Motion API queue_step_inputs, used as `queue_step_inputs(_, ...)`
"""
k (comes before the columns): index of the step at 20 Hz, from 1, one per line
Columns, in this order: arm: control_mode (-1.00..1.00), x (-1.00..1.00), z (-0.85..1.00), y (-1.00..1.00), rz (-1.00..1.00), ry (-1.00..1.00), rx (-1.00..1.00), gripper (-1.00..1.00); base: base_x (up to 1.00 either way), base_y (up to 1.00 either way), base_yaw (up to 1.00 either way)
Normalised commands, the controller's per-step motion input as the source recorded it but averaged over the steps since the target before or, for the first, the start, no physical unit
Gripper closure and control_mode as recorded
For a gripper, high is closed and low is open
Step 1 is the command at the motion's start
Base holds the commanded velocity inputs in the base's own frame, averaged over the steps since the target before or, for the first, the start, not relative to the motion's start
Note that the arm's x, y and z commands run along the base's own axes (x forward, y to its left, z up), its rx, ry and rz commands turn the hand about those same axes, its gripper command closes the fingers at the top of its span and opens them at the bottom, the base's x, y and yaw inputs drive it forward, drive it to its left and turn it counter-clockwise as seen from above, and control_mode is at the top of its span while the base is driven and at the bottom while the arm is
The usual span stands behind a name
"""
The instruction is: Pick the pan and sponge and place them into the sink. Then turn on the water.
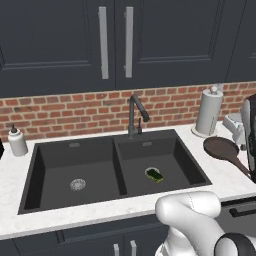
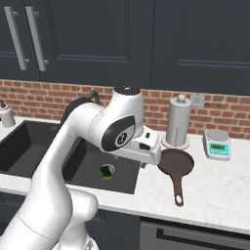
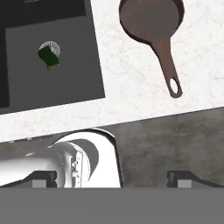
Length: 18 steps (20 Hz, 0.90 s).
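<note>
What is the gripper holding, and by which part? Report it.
Nothing. The gripper is open and empty above the counter edge; the pan lies on the counter, the sponge in the sink.

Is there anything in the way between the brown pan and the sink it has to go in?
Nothing visible. The round dark brown pan lies on the white counter beside the matte black double sink, with bare counter between them. The yellow-and-green sponge sits on the near basin's drain.

Sponge (image 1: 154,175) in sink (image 1: 30,180), pan (image 1: 221,147) beside.

Open tabletop (image 2: 215,185) surrounds my pan (image 2: 176,163) on its handle side; behind the pan, a paper towel roll (image 2: 178,122) and a scale (image 2: 218,143) crowd it.
</note>
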Motion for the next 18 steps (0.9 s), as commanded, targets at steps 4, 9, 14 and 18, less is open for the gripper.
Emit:
queue_step_inputs(4, -1.0, 0.52, -0.32, -0.41, -0.08, 0.0, 0.0, -1.0, 0.0, 0.0, 0.0)
queue_step_inputs(9, -1.0, 0.51, -0.45, -0.43, -0.08, 0.0, 0.0, -1.0, 0.0, 0.0, 0.0)
queue_step_inputs(14, -1.0, 0.61, -0.39, -0.29, -0.06, 0.02, -0.04, -1.0, 0.0, 0.0, 0.0)
queue_step_inputs(18, -1.0, 0.51, -0.27, -0.45, -0.06, 0.05, -0.02, -1.0, 0.0, 0.0, 0.0)
